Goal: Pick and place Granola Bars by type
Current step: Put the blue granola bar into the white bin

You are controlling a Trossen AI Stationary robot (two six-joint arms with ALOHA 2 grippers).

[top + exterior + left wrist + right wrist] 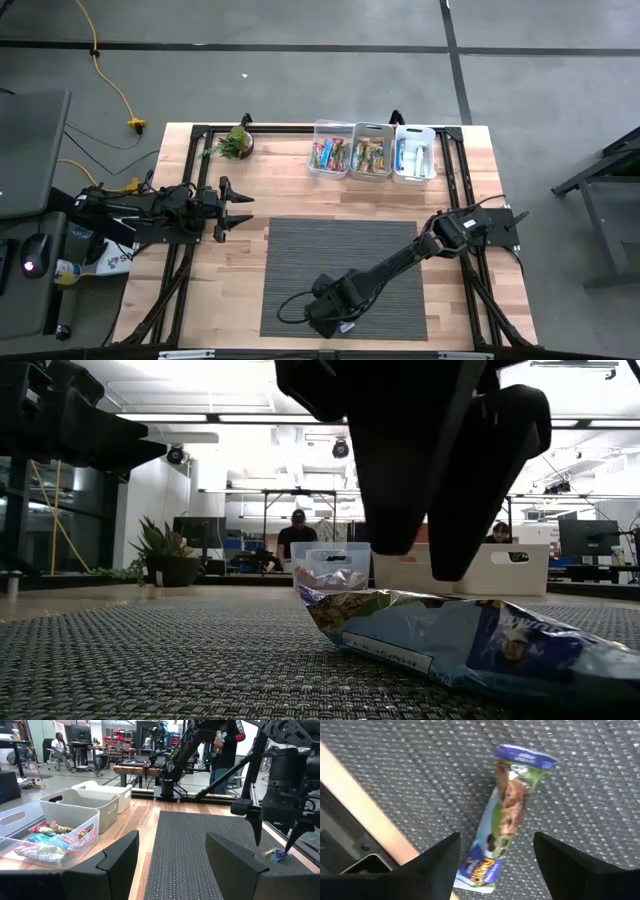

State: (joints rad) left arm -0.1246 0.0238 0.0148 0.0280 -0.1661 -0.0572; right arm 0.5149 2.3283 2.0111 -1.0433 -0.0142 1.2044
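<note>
Blue-wrapped granola bar [507, 817] lies flat on the mat [300, 260] between the right gripper's [495, 857] part-open fingers, placed to grasp it.

Quick count: three rectangular plastic bins [373, 152] in a row on the wooden counter [290, 195], one dark ribbed mat [340, 250], one small potted plant [238, 142]. Just one blue-and-green wrapped granola bar [506, 817] right under the right pincer [495, 857]. Bars inside the bins, can't count them.
</note>
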